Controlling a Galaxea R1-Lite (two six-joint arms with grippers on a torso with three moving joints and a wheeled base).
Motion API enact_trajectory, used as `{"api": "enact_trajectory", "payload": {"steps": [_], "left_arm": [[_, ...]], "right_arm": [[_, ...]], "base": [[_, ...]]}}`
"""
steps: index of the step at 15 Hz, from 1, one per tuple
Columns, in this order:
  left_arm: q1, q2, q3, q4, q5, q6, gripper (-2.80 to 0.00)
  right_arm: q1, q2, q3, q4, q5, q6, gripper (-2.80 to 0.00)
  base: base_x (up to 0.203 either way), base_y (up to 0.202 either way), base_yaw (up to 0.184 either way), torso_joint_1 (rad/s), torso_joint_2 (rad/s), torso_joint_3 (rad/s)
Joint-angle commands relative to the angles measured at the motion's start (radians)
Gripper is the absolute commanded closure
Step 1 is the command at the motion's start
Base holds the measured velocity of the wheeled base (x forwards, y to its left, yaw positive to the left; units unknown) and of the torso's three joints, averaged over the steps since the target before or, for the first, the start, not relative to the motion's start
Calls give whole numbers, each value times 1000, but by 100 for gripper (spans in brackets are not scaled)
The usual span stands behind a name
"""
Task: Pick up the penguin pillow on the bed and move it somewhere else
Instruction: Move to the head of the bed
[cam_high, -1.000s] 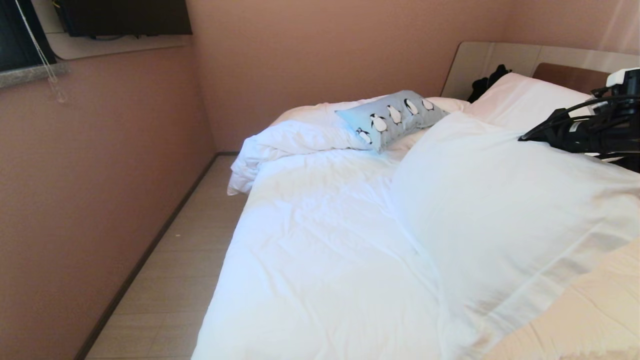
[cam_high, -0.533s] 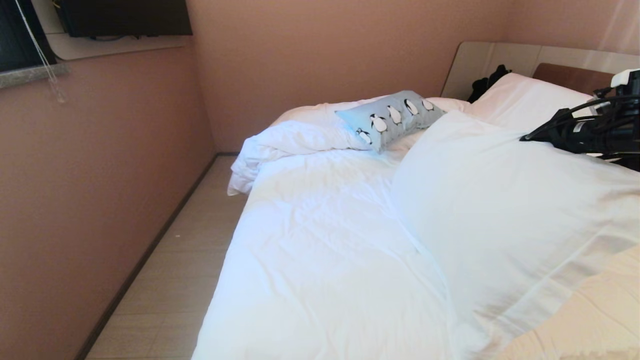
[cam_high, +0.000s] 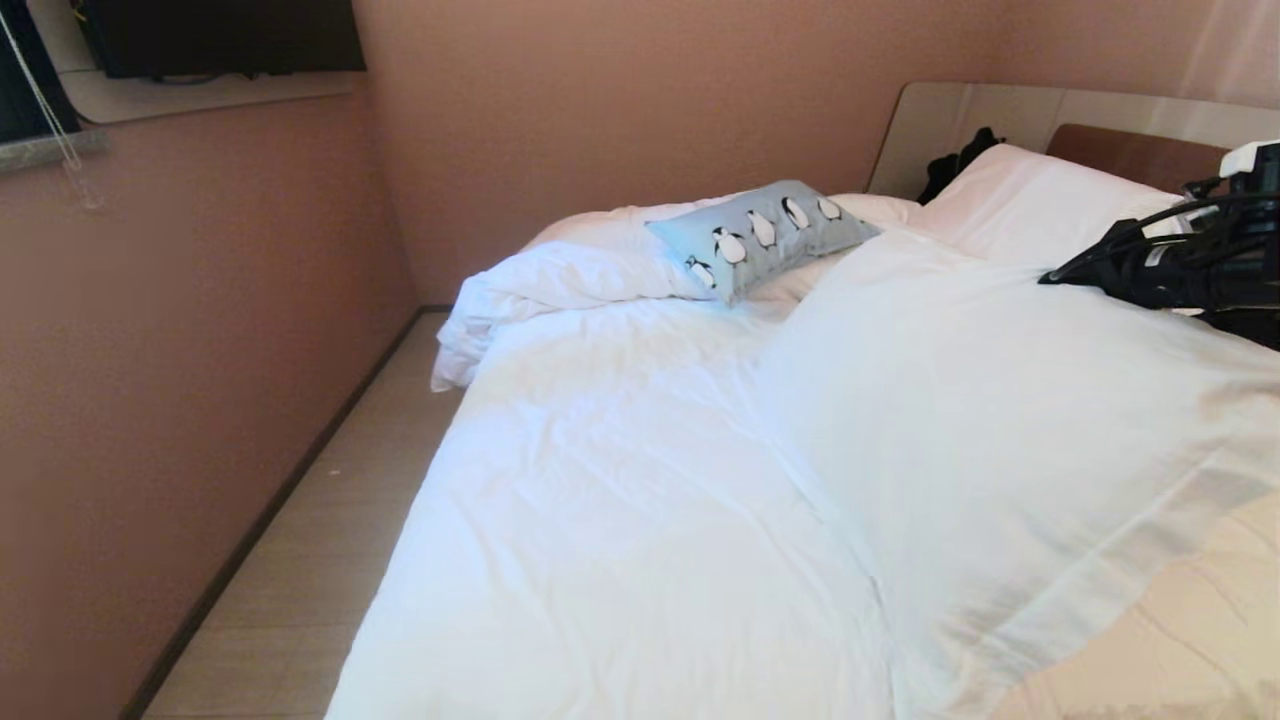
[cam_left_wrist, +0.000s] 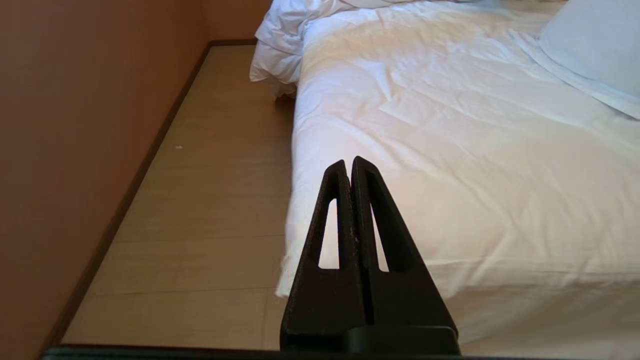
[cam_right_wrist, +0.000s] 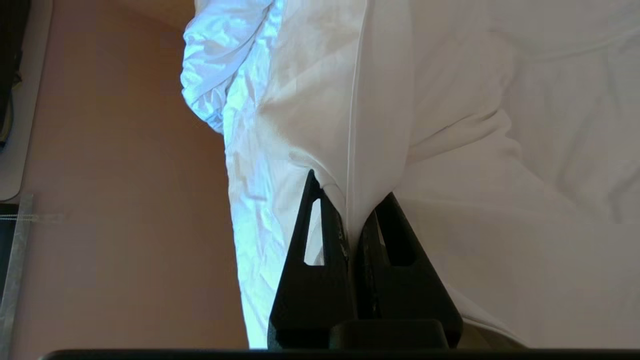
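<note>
The penguin pillow (cam_high: 758, 235) lies on the bunched duvet (cam_high: 560, 285) at the bed's (cam_high: 620, 520) far side. A large white pillow (cam_high: 1000, 420) lies between it and the right gripper (cam_right_wrist: 350, 200), whose jaws pinch that pillow's edge. The left gripper (cam_left_wrist: 348, 167), jaws pressed together, is held level by the bed's near edge.

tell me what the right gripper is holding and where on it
The right gripper is shut on the large white pillow, pinching its flat sewn border edge.
</note>
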Motion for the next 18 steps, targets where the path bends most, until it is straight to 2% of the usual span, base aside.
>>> {"api": "enact_trajectory", "payload": {"steps": [1, 11, 14, 18], "left_arm": [[0, 0, 0, 0, 1, 0, 0], [0, 0, 1, 0, 1, -2, 0], [0, 0, 0, 0, 1, -2, 0], [0, 0, 0, 0, 1, -2, 0]], "right_arm": [[1, 2, -1, 0, 4, 4, 0], [-14, 1, -1, -12, 5, 2, 0], [-25, -2, -1, -15, 47, 5, 0], [-37, 1, -1, -24, 51, 5, 0]], "base": [[0, -192, 2, 2, 4, 2], [0, -193, 0, 2, 3, 3], [0, -194, 2, 3, 2, -2], [0, -195, 1, 2, 0, 2]]}}
